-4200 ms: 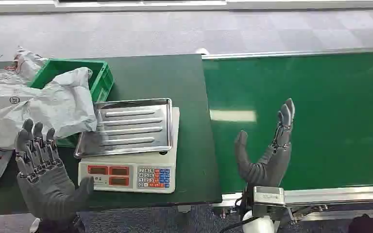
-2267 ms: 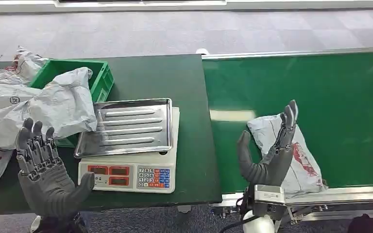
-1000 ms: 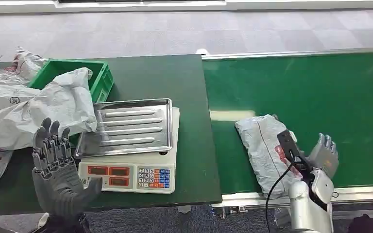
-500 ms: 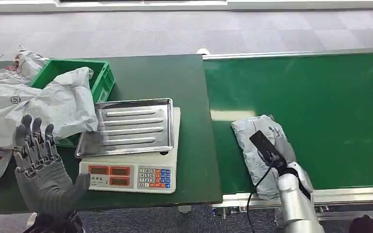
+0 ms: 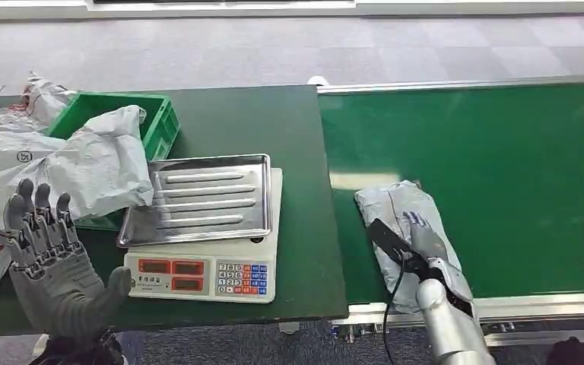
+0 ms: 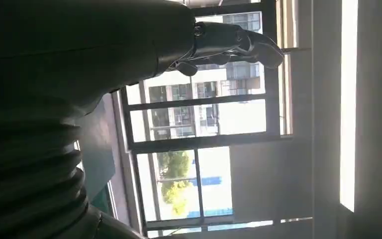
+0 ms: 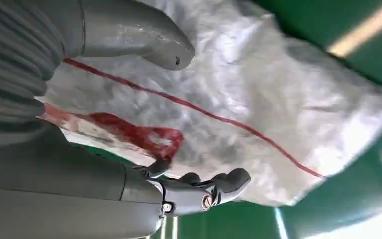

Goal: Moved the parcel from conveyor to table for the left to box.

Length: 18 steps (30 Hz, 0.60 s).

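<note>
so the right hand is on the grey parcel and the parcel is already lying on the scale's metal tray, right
Not quite. The right hand is on the grey parcel, but the parcel lies on the green conveyor belt, not on the scale's metal tray. The head view shows the tray bare, and the right wrist view shows green belt around the parcel.

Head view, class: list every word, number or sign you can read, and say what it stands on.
Scale keypad: number keys 0 to 9.
Scale's three orange displays: no digits legible.
Bags by the crate: a round mark, unreadable.
Parcel: red print, blurred, in the right wrist view.
</note>
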Available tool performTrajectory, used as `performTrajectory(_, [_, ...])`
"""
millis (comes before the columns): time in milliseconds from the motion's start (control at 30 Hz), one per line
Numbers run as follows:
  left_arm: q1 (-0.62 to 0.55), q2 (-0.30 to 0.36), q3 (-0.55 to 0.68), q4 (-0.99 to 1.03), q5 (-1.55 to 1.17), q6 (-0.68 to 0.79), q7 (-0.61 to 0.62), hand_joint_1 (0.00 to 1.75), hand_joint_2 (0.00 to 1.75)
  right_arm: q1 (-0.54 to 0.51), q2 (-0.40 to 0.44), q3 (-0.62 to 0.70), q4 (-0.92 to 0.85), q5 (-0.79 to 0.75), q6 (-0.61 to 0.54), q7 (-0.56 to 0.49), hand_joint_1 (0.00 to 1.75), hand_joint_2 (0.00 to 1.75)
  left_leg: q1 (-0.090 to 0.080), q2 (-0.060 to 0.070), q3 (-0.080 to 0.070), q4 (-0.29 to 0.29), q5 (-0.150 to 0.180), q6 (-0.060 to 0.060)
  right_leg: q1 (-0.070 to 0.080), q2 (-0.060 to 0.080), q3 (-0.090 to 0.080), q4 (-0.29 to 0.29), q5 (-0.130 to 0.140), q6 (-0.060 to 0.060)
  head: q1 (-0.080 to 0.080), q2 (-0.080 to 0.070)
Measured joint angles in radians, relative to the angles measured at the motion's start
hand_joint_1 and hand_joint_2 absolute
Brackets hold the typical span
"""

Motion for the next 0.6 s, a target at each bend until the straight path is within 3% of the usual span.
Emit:
performTrajectory(133, [0.0,-0.006,0.001,0.002,-0.009,-0.007,0.0,0.0,1.75,0.043,0.002,0.071,-0.006,0.088,0.011,0.108,0.0,1.75,0.0,0.0,0.0,0.0,0.0,0.0,0.0,0.0,0.0,0.0,0.0,0.0,0.0,0.0])
performTrajectory(400, [0.0,-0.014,0.009,0.01,-0.012,-0.007,0.0,0.0,1.75,0.066,0.005,0.14,-0.024,0.136,0.0,0.207,0.0,1.75,0.0,0.0,0.001,0.0,0.0,0.0,0.0,0.0,0.001,0.0,0.0,0.0,0.0,0.0])
performTrajectory(433, [0.002,-0.016,0.01,0.01,-0.013,-0.005,0.0,0.0,1.75,0.07,0.007,0.144,-0.032,0.154,-0.01,0.257,0.38,1.75,0.0,0.0,0.001,0.0,0.0,0.0,0.0,0.0,0.001,0.0,0.0,0.0,0.0,0.0])
performTrajectory(467, [0.006,-0.018,0.011,0.009,-0.013,-0.005,0.0,0.0,1.75,0.076,0.01,0.146,-0.045,0.164,-0.01,0.295,1.75,1.75,0.0,0.0,0.001,0.0,0.0,0.0,0.0,0.0,0.001,0.0,0.0,0.0,0.0,0.0])
performTrajectory(600, [0.013,-0.021,0.013,0.009,-0.01,-0.004,0.0,0.0,1.75,0.106,0.01,0.153,-0.101,0.154,0.048,0.277,1.75,1.75,0.0,-0.001,0.001,0.0,0.0,0.0,0.0,-0.001,0.001,0.0,0.0,0.0,0.0,0.0])
